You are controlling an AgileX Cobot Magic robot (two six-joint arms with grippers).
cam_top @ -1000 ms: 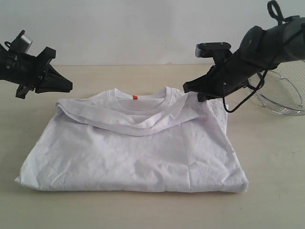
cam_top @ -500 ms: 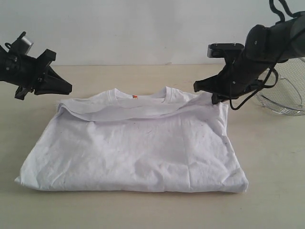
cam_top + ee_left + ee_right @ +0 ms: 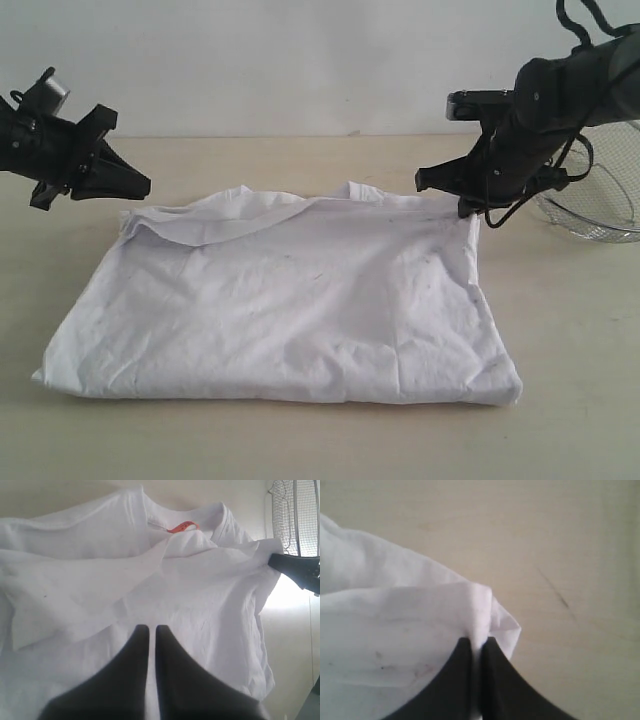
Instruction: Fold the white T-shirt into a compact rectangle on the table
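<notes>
Right claw point(image 3: 466, 207): pinching upper-right corner of white T-shirt point(image 3: 300, 300), folded on bench point(image 3: 570, 340). Left claw point(image 3: 146, 186): closed, upper left of frame, just above shirt edge.

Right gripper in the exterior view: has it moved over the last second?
Yes. The right gripper, shut on the white T-shirt, has shifted right in that view, closer to the wire basket.

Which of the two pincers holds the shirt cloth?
The right pincer: a corner of the white T-shirt is pinched between its tips. The left pincer is shut on nothing.
</notes>
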